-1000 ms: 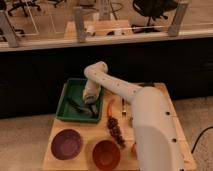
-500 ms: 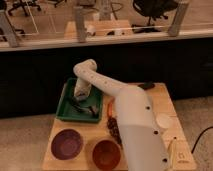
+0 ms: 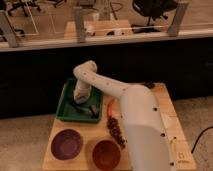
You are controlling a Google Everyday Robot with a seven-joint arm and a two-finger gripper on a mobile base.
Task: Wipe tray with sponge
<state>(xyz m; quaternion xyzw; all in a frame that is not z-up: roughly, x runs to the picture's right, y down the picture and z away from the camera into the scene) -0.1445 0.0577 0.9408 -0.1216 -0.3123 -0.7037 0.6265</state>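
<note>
The green rectangular tray sits at the back left of the wooden table. My white arm reaches over from the lower right, and my gripper points down inside the tray, near its middle and close to the floor. Some dark pieces lie on the tray floor just in front of the gripper. I cannot make out a sponge; it may be hidden under the gripper.
A purple bowl and an orange bowl stand at the table's front. A dark strip of small bits and an orange-red item lie right of the tray. A dark object sits at the back right.
My gripper has moved left across the tray, from its right part to its middle, then slightly toward the front. The arm has swung with it.
</note>
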